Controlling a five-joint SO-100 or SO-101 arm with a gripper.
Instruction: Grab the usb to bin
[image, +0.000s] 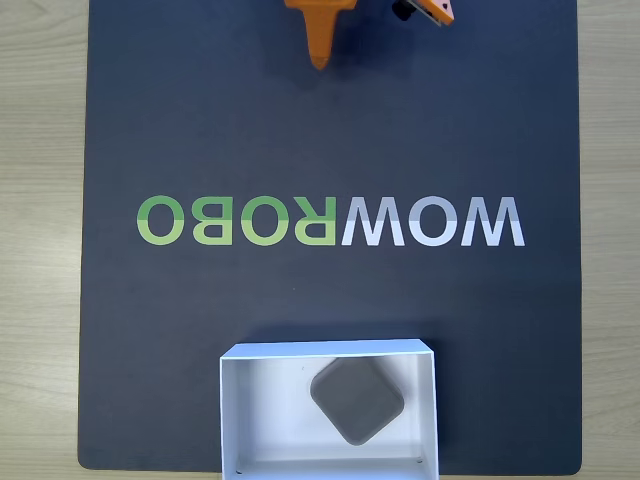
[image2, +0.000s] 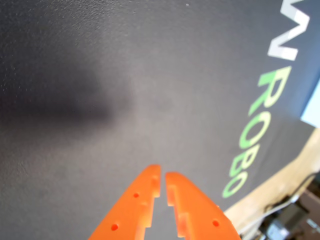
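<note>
The usb (image: 357, 401), a small flat grey square with rounded corners, lies turned diamond-wise on the floor of the bin (image: 250, 410), a shallow white box at the mat's near edge in the fixed view. My orange gripper (image: 320, 62) is at the far edge of the mat, well away from the bin, its tip pointing down the picture. In the wrist view the gripper (image2: 162, 176) hangs over bare dark mat, its two orange fingers nearly touching at the tips, with nothing between them.
A dark mat (image: 200, 130) with the upside-down lettering "WOWROBO" (image: 330, 221) covers a pale wooden table (image: 40, 250). Another orange arm part (image: 432, 10) shows at the top edge. In the wrist view cables (image2: 285, 210) lie past the mat's corner.
</note>
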